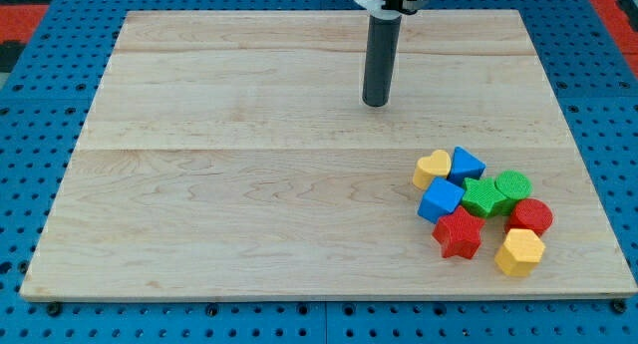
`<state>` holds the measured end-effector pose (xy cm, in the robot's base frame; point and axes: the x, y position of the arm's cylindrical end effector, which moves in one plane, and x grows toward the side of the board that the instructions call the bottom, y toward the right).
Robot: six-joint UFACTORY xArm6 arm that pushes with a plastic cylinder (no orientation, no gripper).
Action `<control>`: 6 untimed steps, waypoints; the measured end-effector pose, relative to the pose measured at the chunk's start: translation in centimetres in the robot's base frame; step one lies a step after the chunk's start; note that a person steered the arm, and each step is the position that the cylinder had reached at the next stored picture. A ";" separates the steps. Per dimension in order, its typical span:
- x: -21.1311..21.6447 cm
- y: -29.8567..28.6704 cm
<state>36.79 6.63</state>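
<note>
My tip point(375, 103) rests on the wooden board point(249, 184) near the view's top, right of centre, and touches no block. The blocks lie in a tight cluster toward the view's lower right. Nearest to the tip are a yellow heart point(432, 169) and a blue block point(466, 165), both well below and to the right of it. Below them sit a blue cube point(441, 199), a green star point(483, 196) and a green cylinder point(513, 187). Further down lie a red star point(459, 234), a red cylinder point(531, 216) and a yellow hexagon point(519, 252).
The board lies on a blue perforated table point(30, 105). A red patch point(30, 10) shows at the view's top left corner and another point(613, 5) at the top right. The yellow hexagon sits close to the board's bottom right edge.
</note>
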 end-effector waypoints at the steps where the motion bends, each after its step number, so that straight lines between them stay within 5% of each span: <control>1: 0.1 0.1; 3: 0.1 -0.3; 6: -1.5 7.6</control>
<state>35.25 14.24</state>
